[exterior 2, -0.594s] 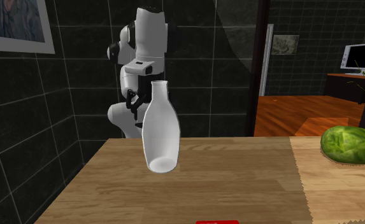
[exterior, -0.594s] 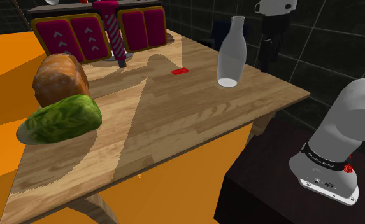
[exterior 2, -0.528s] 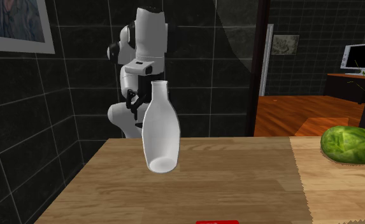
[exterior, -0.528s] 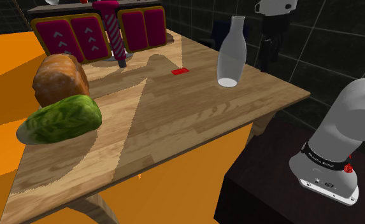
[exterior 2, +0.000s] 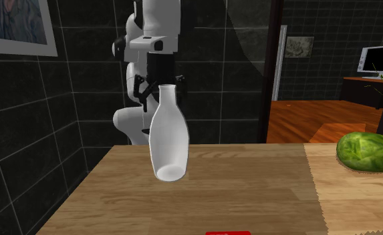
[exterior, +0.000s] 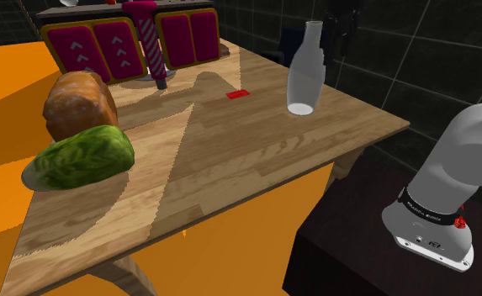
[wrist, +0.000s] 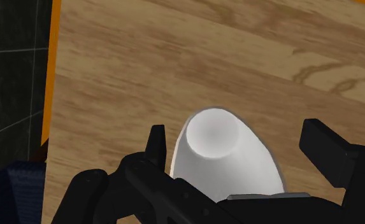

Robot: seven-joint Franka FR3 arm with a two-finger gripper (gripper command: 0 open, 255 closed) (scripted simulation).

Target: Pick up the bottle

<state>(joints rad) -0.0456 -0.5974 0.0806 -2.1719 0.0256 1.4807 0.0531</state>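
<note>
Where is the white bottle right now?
In the shoulder view the bottle stands upright at the table's upper right, right of a red tag, just left of the claw.

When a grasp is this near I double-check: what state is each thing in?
bottle: upright on the table, not gripped.
end effector: open, fingers flanking the bottle's top.
lettuce: lying on the table.
brown loaf: resting on the table.
red tag: flat on the table.

Your arm: white shells, dark joints; one link wears a black lettered band and red stud. Gripper all black.
</note>
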